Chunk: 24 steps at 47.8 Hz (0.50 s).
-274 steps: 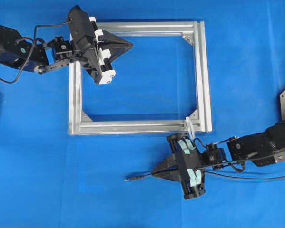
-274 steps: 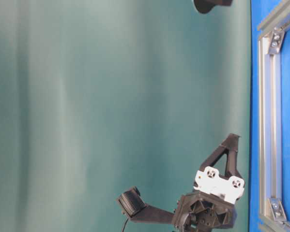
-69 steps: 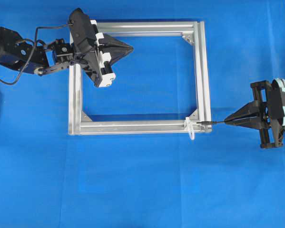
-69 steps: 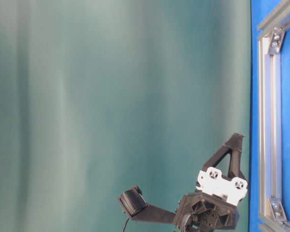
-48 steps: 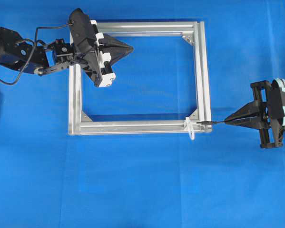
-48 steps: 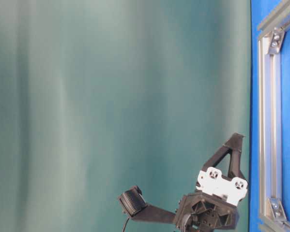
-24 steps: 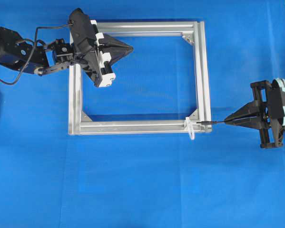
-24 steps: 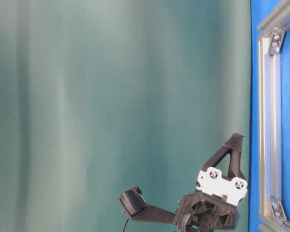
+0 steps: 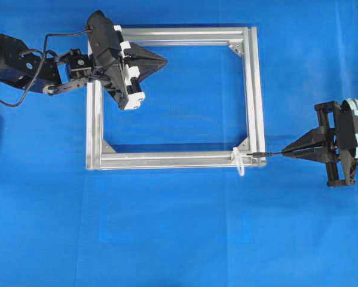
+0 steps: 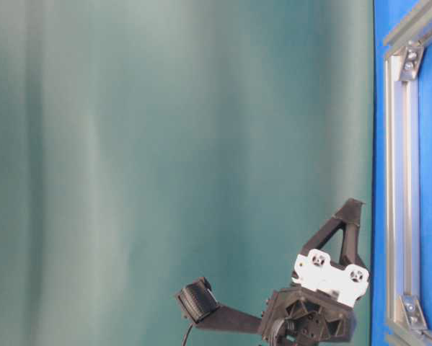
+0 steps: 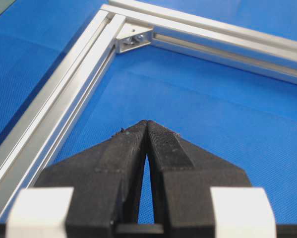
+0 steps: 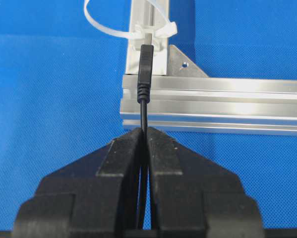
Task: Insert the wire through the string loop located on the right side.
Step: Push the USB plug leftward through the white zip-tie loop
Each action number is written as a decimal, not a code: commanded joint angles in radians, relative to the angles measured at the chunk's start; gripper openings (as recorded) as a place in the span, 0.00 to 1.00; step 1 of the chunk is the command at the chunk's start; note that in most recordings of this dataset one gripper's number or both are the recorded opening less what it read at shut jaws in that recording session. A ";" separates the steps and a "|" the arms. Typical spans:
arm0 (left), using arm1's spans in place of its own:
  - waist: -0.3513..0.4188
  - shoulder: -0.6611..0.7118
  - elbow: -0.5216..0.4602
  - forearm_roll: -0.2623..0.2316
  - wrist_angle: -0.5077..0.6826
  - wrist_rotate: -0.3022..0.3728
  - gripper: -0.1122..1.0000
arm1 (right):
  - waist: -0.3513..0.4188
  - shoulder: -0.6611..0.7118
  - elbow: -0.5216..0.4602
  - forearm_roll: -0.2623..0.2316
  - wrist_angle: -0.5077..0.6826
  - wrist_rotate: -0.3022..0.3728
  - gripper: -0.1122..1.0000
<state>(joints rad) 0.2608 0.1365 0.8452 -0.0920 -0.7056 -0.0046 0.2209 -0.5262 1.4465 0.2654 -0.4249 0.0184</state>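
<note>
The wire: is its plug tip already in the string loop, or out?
Cannot tell for sure. In the right wrist view the wire, held by the right pincer, has its tip at the string loop; whether it has passed through is not visible.

The silver frame (image 9: 254, 89) bounds a bare blue patch of table (image 9: 179, 227) inside its bars, open to reach from above; the left gripper (image 9: 165, 59), jaws together, hangs over that patch's far left corner; at the near right corner the right gripper (image 9: 285, 153), pinching the wire (image 12: 144, 84), faces the frame's right bar, the plug tip just short of the string loop (image 12: 101, 25); wide bare cloth lies along the table's near edge.
</note>
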 commanded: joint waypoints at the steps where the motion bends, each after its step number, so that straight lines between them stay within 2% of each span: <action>1: -0.003 -0.029 -0.014 0.003 -0.008 -0.002 0.10 | -0.003 -0.002 -0.015 -0.002 -0.011 -0.002 0.07; 24: -0.003 -0.029 -0.014 0.005 -0.009 0.002 0.10 | -0.003 0.006 -0.035 -0.002 -0.015 -0.002 0.07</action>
<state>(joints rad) 0.2608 0.1365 0.8452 -0.0905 -0.7056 -0.0046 0.2194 -0.5262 1.4373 0.2654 -0.4264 0.0184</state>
